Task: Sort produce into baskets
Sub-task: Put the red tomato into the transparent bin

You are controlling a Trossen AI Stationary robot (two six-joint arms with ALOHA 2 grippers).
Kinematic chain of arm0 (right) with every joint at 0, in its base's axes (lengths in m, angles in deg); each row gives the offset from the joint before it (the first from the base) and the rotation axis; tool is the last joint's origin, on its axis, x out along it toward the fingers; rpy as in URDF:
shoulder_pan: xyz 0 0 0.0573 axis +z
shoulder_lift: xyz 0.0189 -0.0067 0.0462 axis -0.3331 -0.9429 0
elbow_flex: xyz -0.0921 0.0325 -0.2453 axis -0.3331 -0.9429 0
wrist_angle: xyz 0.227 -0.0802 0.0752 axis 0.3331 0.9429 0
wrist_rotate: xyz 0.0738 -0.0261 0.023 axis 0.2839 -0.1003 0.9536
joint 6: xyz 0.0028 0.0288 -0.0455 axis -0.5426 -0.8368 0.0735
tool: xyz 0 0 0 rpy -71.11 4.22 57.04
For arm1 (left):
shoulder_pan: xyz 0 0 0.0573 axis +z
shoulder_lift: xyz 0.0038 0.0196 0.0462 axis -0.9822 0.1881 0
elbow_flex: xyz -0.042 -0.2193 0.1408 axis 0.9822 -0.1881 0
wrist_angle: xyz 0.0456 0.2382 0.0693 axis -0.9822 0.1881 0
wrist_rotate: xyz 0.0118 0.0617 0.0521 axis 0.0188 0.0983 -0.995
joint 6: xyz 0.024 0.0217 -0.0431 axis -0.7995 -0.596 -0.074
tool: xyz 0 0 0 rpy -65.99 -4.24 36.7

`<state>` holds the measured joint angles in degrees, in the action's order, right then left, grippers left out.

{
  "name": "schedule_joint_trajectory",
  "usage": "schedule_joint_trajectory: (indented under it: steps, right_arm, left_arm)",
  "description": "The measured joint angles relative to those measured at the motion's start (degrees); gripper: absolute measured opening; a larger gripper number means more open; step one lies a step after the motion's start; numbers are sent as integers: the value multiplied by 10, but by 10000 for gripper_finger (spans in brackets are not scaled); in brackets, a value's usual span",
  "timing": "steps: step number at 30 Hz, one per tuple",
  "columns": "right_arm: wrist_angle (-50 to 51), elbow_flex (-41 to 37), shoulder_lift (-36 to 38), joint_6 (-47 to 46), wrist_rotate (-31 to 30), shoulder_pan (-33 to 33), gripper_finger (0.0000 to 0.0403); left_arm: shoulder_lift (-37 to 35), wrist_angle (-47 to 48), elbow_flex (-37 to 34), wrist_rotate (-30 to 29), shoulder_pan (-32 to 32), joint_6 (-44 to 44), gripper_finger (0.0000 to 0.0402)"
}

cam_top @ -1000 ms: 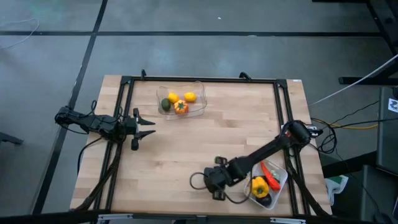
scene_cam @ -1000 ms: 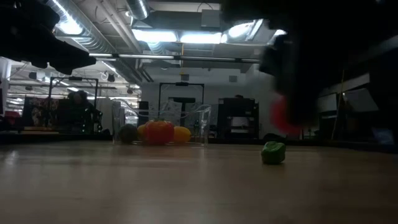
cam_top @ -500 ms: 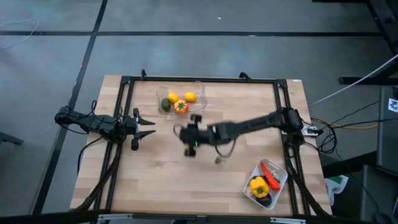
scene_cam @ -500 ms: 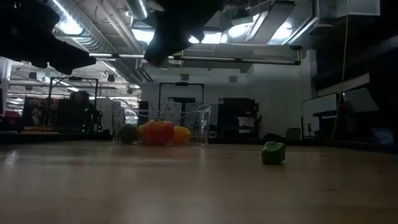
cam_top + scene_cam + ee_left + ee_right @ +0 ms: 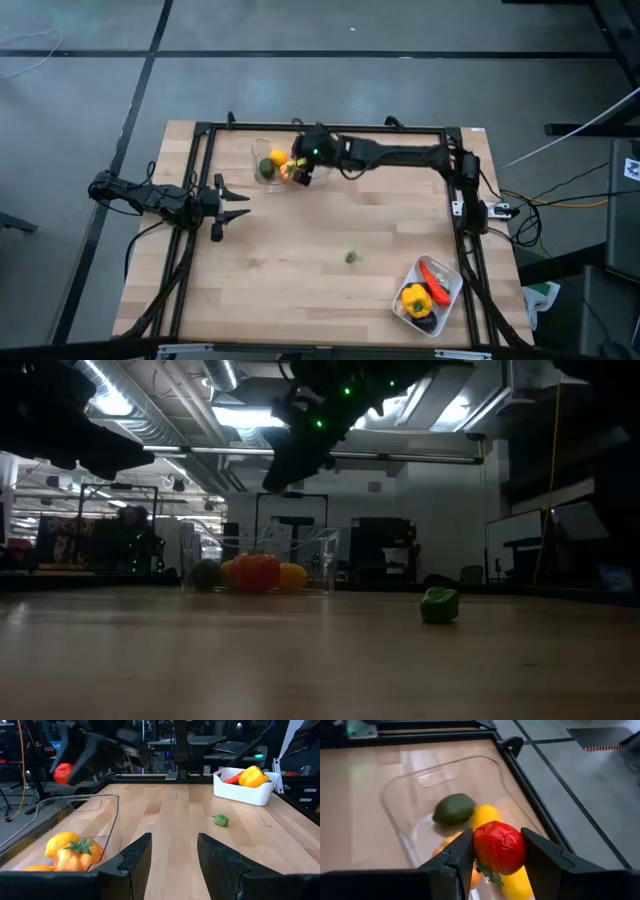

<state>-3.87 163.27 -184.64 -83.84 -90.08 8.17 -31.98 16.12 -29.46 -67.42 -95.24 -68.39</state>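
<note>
I read the worktop (image 5: 300, 270) from its near edge outward. At the near right corner sits my white tray (image 5: 430, 292), holding a yellow pepper (image 5: 416, 298), a red carrot-like piece (image 5: 434, 273) and something dark I cannot identify. A little farther in, on bare wood right of centre, lies one small green piece (image 5: 351, 257), well apart from both containers; in the low view it sits alone on the boards (image 5: 439, 604).

At the left edge my left gripper (image 5: 232, 206) waits over the wood, fingers pointing toward the middle. Its jaws stand parted by a modest gap with nothing between them, as the left wrist view shows (image 5: 172, 865).

Farther on, near the far edge and left of centre, is the clear tub (image 5: 262, 150). Inside I see a green round piece (image 5: 453, 809), yellow lemons (image 5: 485, 815) and an orange tomato (image 5: 80, 854).

My right arm reaches across along the far edge, and the right gripper (image 5: 497, 851) hangs above the tub's right side. Its fingers are closed on a red tomato (image 5: 499, 847) with a bit of green leaf at its base, held above the pieces in the tub and not touching them.
</note>
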Motion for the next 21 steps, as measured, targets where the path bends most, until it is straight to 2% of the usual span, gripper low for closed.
schedule_joint_trajectory:
  steps: [8,14,21]
  right_arm:
    - [-8,0,0,0,8,-53,147]
    - [-8,0,0,-2,9,-71,147]
    - [-19,0,-23,-14,38,-84,152]
  left_arm:
    - [0,0,0,0,0,0,155]
    - [0,0,0,0,0,-5,155]
    - [0,0,0,0,0,-8,155]
